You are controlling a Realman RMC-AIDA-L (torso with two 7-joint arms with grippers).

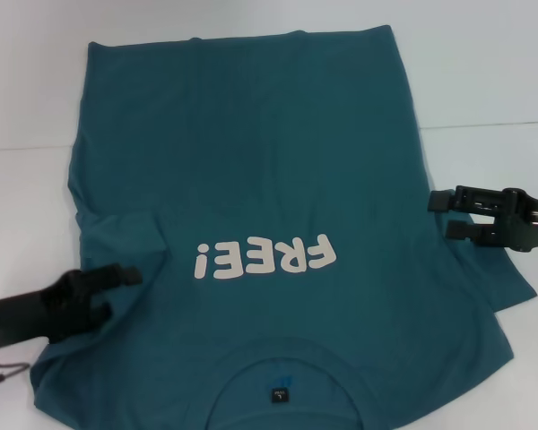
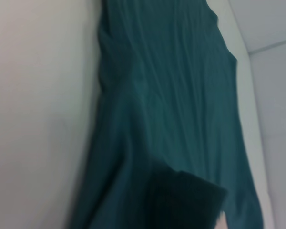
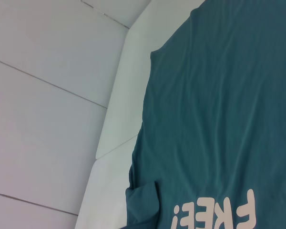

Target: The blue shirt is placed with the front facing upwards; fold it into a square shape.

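Observation:
The blue shirt [image 1: 251, 161] lies flat on the white table, front up, with its collar and black neck label [image 1: 279, 394] nearest me and the white "FREE!" lettering [image 1: 264, 258] upside down. On my left side, its sleeve [image 1: 117, 235] is folded in over the body. The other sleeve [image 1: 507, 282] still sticks out. My left gripper [image 1: 117, 294] hovers open over the shirt's left edge beside the folded sleeve. My right gripper [image 1: 444, 215] is open at the right edge, above that sleeve. The right wrist view shows the shirt [image 3: 219, 119] and its lettering [image 3: 214, 214].
The white table [image 1: 484, 72] extends past the shirt at the back and on both sides, with panel seams [image 3: 47, 83] running across it. In the left wrist view the shirt's cloth [image 2: 167, 105], bare table [image 2: 38, 105] and a dark gripper finger show.

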